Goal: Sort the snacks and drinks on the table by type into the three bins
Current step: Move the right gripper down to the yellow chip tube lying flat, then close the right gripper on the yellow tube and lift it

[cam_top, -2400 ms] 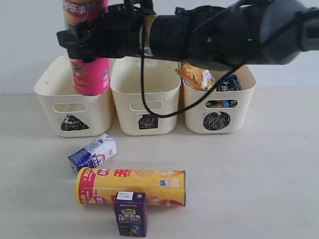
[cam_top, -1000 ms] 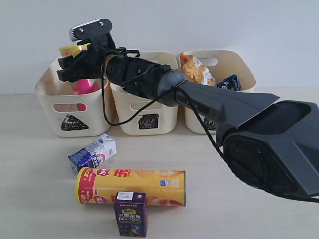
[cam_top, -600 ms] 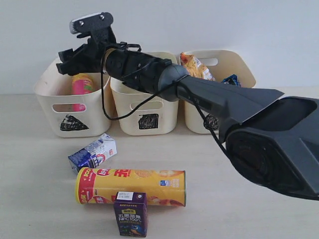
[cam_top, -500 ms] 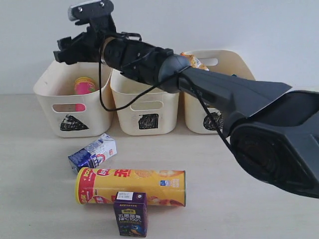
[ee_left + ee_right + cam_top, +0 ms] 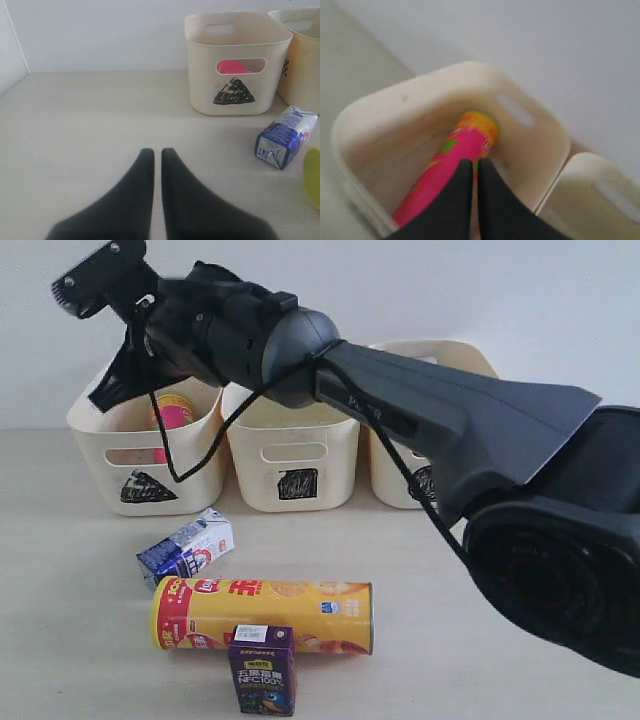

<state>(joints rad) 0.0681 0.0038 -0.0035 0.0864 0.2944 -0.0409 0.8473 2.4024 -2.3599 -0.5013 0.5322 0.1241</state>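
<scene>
One arm (image 5: 400, 410), the right, stretched across high over the cream plastic triangle-marked bin (image 5: 195, 465), claw (image 5: 475, 163) pressed together, empty. Tall pink chip tube (image 5: 451, 161), yellow-green lid (image 5: 481, 124), sat inside.

tall pink chip tube (image 5: 440, 170) no longer held aloft, now resting inside the cream triangle-marked bin (image 5: 395, 95), our right fingers (image 5: 457, 200) released, raised, closed empty
</scene>
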